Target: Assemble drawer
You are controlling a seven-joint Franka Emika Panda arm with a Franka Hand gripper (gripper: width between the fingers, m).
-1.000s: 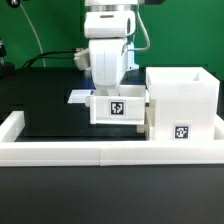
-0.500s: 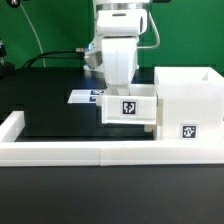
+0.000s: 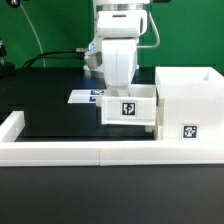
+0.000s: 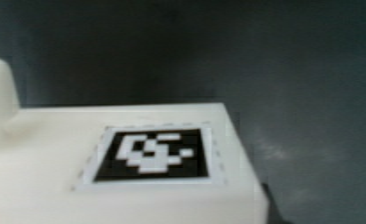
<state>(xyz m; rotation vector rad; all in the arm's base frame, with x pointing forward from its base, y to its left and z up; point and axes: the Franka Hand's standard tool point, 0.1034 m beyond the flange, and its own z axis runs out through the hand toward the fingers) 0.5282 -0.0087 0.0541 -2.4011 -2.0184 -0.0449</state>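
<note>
On the black work surface [image 3: 50, 115], bounded in front by the long low white wall [image 3: 100, 152]:

Item 1, drawer housing [image 3: 190, 105]: tall white open-topped box at the exterior view's right, tag on its front face, standing against the wall

Item 2, drawer tray [image 3: 130, 108]: small white tray, tag facing the exterior camera, directly below my gripper [image 3: 120, 88] and touching or just beside the housing's side; the wrist view shows its tagged white face [image 4: 153, 155] close up, blurred

Item 3, marker board [image 3: 85, 97]: flat, tagged, lying behind the tray, mostly hidden by my arm

Item 4, my jaws: reaching down behind the tray's wall in the exterior view, out of the wrist view; they are nearly shut and most likely pinch the tray

Progress, as a judgement: one tray brought up to the housing, not visibly seated inside it; a second tray is already in the housing's lower slot; most of the assembly appears done
</note>
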